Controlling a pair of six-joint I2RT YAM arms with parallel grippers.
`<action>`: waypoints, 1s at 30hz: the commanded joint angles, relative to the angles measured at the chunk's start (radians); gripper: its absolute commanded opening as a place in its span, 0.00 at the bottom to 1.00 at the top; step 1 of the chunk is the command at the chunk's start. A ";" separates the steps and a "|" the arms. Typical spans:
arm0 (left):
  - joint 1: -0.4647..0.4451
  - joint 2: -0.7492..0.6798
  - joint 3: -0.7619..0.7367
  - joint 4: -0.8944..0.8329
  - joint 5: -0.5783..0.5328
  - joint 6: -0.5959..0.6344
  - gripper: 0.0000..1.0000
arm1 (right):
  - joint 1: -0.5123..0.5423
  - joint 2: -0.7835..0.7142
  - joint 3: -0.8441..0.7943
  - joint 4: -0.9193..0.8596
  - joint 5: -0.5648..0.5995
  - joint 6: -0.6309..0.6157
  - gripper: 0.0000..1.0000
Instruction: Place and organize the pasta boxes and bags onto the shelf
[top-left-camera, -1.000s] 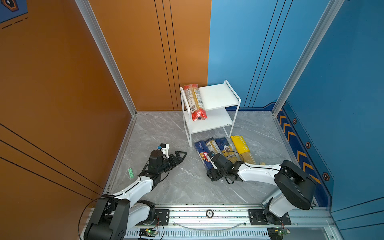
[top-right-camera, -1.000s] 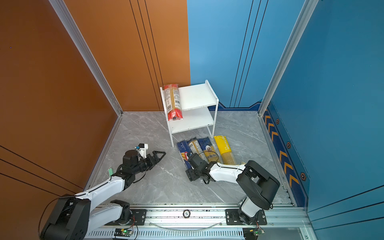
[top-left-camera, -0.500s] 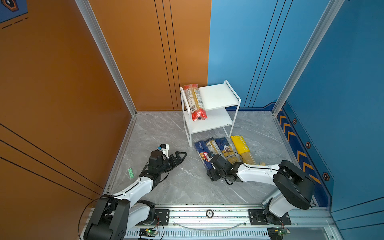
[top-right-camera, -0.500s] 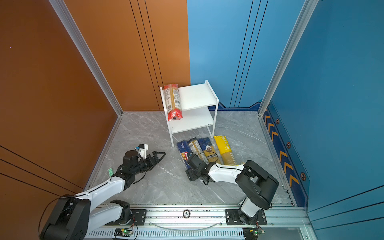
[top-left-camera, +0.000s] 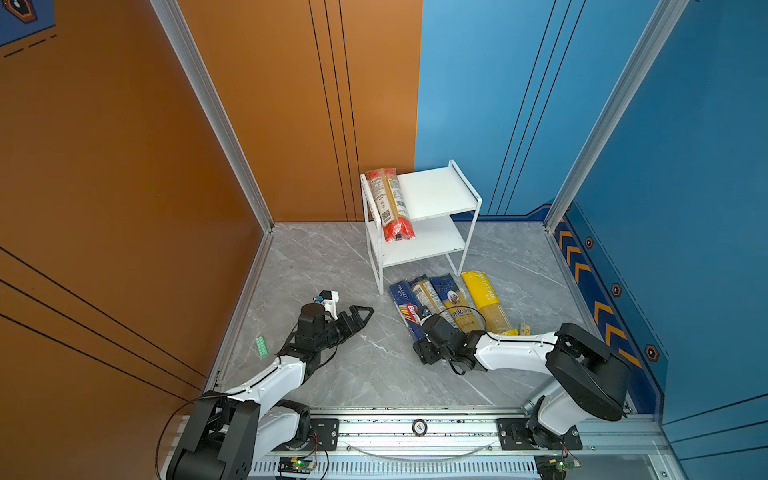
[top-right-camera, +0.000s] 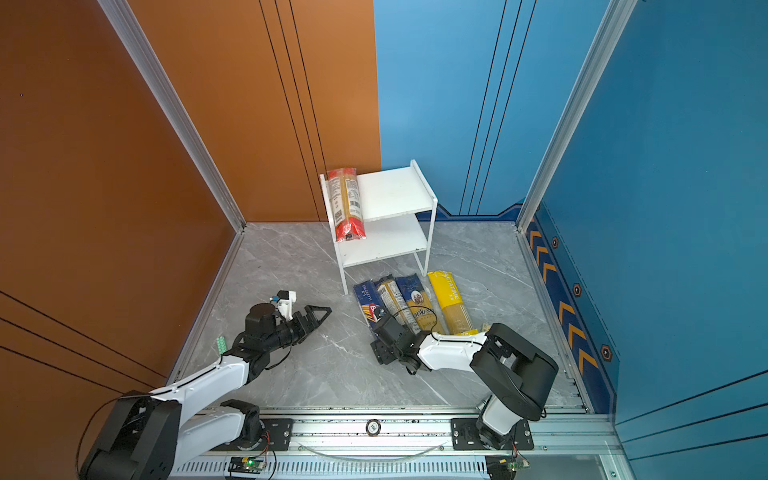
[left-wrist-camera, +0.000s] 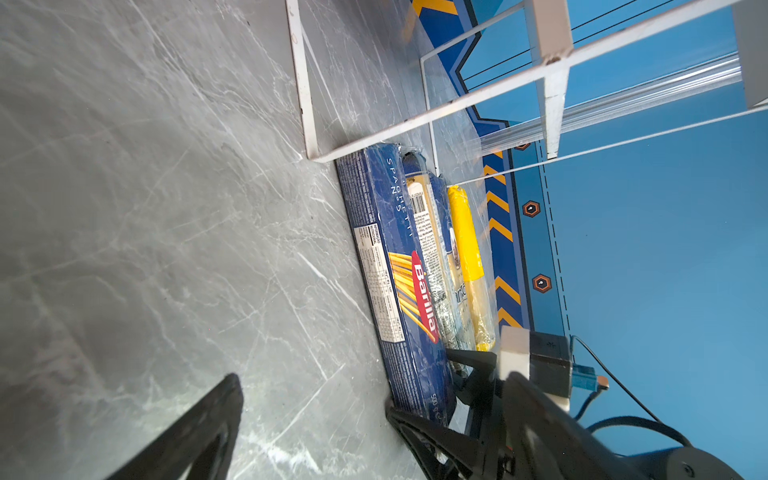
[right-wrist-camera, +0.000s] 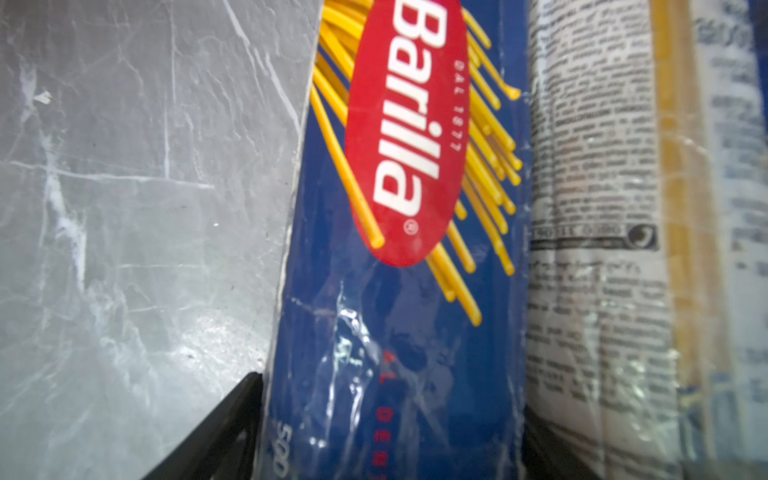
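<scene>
The dark blue Barilla box (top-left-camera: 405, 305) lies flat on the grey marbled floor (top-left-camera: 365, 374) just in front of the white shelf (top-left-camera: 440, 191), at the left of a row of four packs. Touching it on the right is the clear bag with a white printed label (top-left-camera: 426, 297), then the blue-yellow portrait pack (top-left-camera: 453, 299) and the bright yellow pack (top-left-camera: 486, 299). The right gripper (right-wrist-camera: 392, 405) straddles the box's near end, with a finger against each long edge, gripping it at box width. The red-ended clear pack (top-left-camera: 390, 203) lies along the left side of the shelf's top board and overhangs the front. The left gripper (top-left-camera: 361, 318) hovers well apart to the left, spread wide and empty.
</scene>
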 joint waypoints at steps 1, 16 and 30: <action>0.009 -0.013 -0.014 0.014 0.021 0.007 0.98 | 0.014 0.035 -0.076 -0.082 -0.051 0.061 0.78; 0.014 -0.017 -0.017 0.014 0.031 0.006 0.98 | 0.076 -0.046 -0.234 0.043 -0.003 0.140 0.78; 0.013 -0.045 -0.041 0.014 0.033 -0.003 0.98 | 0.126 -0.006 -0.329 0.191 0.044 0.189 0.78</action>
